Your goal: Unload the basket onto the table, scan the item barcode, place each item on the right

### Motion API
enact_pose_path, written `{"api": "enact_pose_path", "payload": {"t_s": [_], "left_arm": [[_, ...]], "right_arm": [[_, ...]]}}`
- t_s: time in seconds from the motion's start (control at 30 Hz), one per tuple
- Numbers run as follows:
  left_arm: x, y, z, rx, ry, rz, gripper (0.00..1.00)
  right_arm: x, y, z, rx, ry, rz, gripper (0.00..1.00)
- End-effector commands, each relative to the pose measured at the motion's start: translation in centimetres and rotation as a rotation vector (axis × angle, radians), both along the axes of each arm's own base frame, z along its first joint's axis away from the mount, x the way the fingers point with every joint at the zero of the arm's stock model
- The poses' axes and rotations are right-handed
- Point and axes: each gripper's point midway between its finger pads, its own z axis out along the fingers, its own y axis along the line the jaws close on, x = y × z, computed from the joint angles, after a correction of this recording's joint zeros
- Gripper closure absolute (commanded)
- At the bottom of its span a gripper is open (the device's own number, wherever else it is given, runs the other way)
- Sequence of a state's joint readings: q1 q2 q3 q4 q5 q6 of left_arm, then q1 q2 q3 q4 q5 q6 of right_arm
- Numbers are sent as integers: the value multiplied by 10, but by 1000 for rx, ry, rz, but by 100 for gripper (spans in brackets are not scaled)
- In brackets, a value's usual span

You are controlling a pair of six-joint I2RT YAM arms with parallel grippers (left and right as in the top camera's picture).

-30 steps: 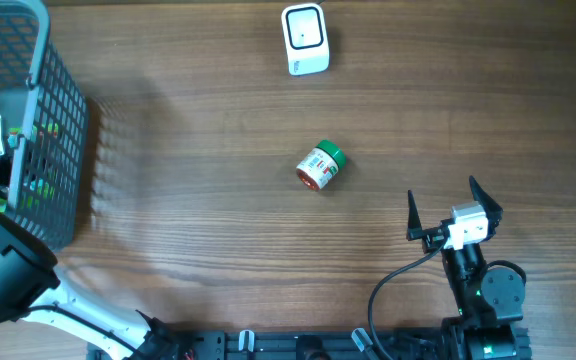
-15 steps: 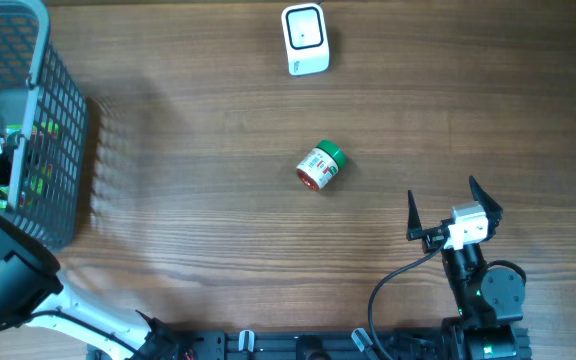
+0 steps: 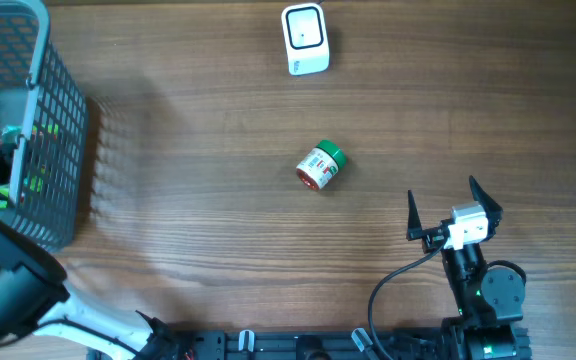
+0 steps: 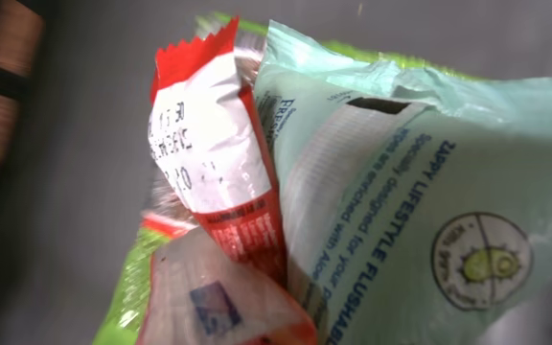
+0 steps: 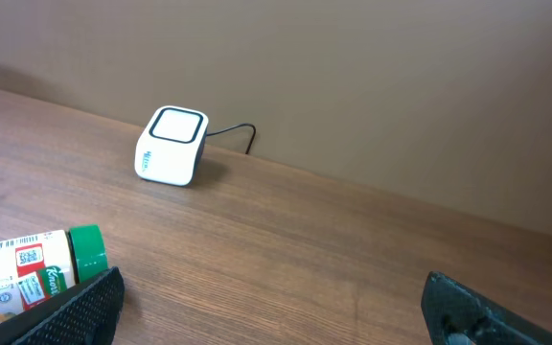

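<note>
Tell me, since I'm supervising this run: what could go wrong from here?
The left gripper is inside the basket, where the red-and-white packet and the mint-green pouch overlap; it might lift both or the wrong one. No barcode shows clearly in the wrist view, so the item may reach the scanner facing wrong.

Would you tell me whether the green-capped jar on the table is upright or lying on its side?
Lying on its side: the jar shows its label lengthwise, with the green cap pointing sideways.
</note>
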State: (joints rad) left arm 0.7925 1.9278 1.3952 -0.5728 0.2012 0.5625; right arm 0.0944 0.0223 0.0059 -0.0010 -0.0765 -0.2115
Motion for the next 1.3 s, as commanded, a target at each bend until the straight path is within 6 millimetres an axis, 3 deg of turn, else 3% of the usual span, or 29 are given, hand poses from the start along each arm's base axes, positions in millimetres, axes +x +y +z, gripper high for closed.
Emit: {"api": "enact_pose_path", "payload": {"t_s": [0.0,0.3,0.4,0.53,0.67,0.83,1.03,1.17,1.27], "left_arm": [[5,1,80,132,-138,-9,96],[-8,9,199,412,-319,51,96],[-16,3,243,499,-401,64,96],[-34,-12,316,599,-585,131,96],[-54,-33,370,674,-704,147,96],[-59,-56,400,662,-792,147,96],[-56,-114,415,626,-852,30,96],[-52,-151,410,564,-854,-58,96],[-50,-179,391,490,-804,-132,96]], "right_arm": [[1,-4,0,-10,-2,-20,0],[1,-4,0,-10,-2,-20,0],[1,-4,0,-10,-2,-20,0],[1,-4,0,-10,-2,-20,0],[1,-4,0,-10,-2,-20,0],[1,-4,0,-10,-2,-20,0],[1,-4,0,-10,-2,-20,0],[1,-4,0,-10,-2,-20,0],[1,-4,0,-10,-2,-20,0]]}}
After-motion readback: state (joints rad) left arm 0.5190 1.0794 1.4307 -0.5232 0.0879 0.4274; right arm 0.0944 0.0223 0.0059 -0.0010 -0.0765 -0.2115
